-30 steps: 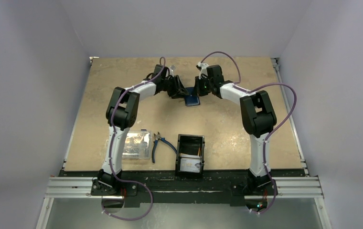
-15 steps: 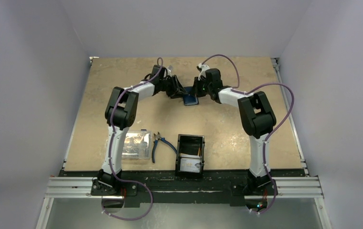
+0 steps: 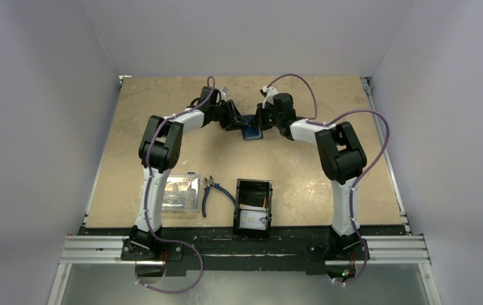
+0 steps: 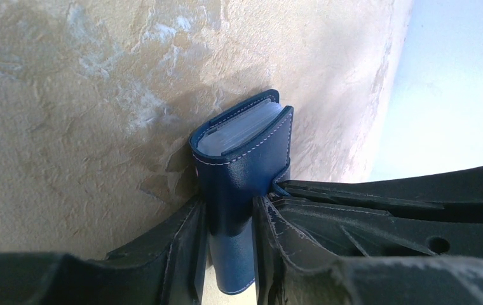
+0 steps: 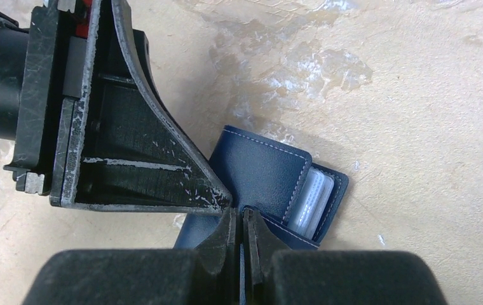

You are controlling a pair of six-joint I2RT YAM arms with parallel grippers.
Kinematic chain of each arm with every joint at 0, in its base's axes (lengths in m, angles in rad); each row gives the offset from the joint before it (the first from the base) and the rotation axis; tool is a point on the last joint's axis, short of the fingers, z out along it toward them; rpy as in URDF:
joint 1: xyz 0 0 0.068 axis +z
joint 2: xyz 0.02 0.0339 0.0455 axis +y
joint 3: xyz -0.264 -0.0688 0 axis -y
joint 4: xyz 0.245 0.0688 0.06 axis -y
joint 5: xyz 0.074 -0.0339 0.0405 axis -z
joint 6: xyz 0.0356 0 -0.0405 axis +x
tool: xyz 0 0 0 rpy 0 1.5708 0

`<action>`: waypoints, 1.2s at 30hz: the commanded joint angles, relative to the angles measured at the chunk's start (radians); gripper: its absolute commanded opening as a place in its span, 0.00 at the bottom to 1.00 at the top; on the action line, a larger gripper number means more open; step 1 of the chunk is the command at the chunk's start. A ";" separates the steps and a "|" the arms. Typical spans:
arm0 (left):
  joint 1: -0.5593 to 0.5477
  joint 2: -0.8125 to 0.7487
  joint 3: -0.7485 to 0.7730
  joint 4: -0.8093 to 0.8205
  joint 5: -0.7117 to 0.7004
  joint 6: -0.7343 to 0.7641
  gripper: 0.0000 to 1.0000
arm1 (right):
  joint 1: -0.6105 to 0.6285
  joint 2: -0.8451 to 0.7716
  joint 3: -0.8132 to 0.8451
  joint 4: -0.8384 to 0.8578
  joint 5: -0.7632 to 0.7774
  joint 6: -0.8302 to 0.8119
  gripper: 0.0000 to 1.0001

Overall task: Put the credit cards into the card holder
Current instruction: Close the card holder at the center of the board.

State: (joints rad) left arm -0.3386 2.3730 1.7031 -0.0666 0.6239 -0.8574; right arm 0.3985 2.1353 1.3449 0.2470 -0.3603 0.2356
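The navy card holder (image 3: 251, 132) is held between both arms at the far middle of the table. In the left wrist view the card holder (image 4: 245, 159) stands on edge, folded, and my left gripper (image 4: 231, 203) is shut across its body. Clear plastic sleeves (image 4: 242, 130) show as a stack of edges inside its fold. In the right wrist view my right gripper (image 5: 239, 216) is shut on a thin blue flap of the card holder (image 5: 264, 168). The clear sleeves (image 5: 312, 200) show in the open end beside it. The left gripper's finger (image 5: 143, 152) presses the holder from the other side.
A black open tray (image 3: 253, 190) near the front edge holds a white card (image 3: 252, 219). Blue-handled pliers (image 3: 212, 192) and a clear plastic box (image 3: 182, 194) lie left of the tray. Both arms arch over the table's middle.
The card holder and both grippers have shifted slightly left. The left fingers have squeezed a little tighter on the holder.
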 commanded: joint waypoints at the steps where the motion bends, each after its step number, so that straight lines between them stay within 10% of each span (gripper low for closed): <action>1: -0.082 0.008 -0.014 0.082 0.065 -0.021 0.27 | 0.150 0.147 -0.056 -0.372 -0.061 -0.064 0.07; 22: -0.080 0.002 -0.033 0.112 0.086 -0.042 0.18 | 0.309 0.237 0.032 -0.565 0.145 -0.132 0.09; 36: -0.082 -0.024 -0.091 0.215 0.140 -0.115 0.18 | 0.338 0.294 -0.040 -0.413 -0.214 -0.051 0.18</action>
State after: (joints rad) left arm -0.3283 2.3672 1.6390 0.0410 0.6556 -0.9199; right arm 0.5625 2.1731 1.4452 0.0555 0.0311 0.0364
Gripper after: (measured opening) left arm 0.274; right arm 0.165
